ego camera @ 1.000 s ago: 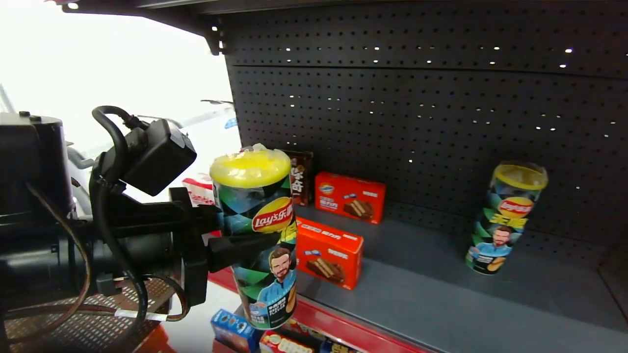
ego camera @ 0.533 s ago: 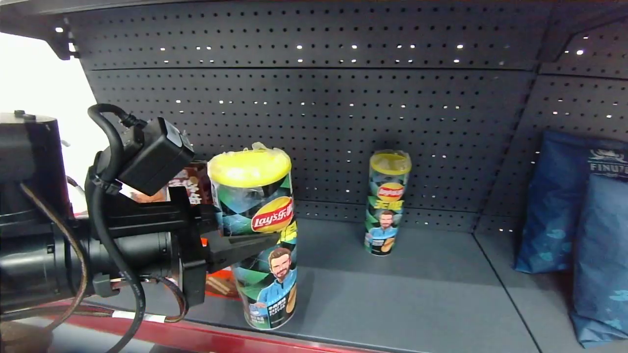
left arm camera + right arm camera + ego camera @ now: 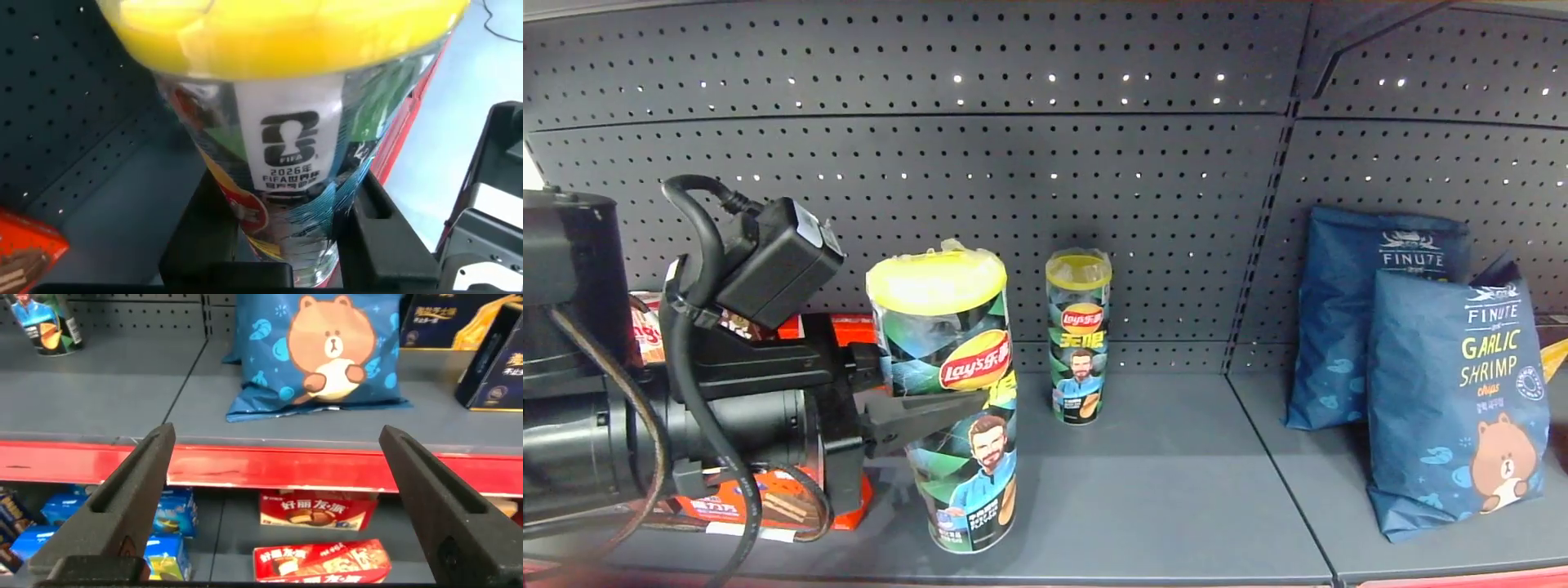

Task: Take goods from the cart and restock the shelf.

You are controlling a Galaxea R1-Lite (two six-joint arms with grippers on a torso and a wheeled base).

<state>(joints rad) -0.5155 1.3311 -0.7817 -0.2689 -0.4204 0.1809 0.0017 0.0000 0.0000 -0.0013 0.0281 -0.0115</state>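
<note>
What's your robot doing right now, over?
Left gripper shut on tall yellow-lidded chip can, upright at grey shelf front. Right gripper open, empty. Matching chip can stands farther back, apart; orange box beside left gripper.

This is a shop aisle, no question. A dark pegboard back panel [image 3: 1045, 180] rises behind a grey metal shelf [image 3: 1160, 490], proper retail racking. Packaged snacks face outward: a chip canister [image 3: 1079, 336] standing upright near the back, two blue chip bags [image 3: 1454, 408] propped together further right, an orange wafer box [image 3: 776, 502] over on the left. From the right wrist view, a red strip [image 3: 245, 467] runs along the shelf's front edge, and below it sits another tier of stock: red biscuit boxes [image 3: 317, 513] and blue packs [image 3: 167, 518].
</note>
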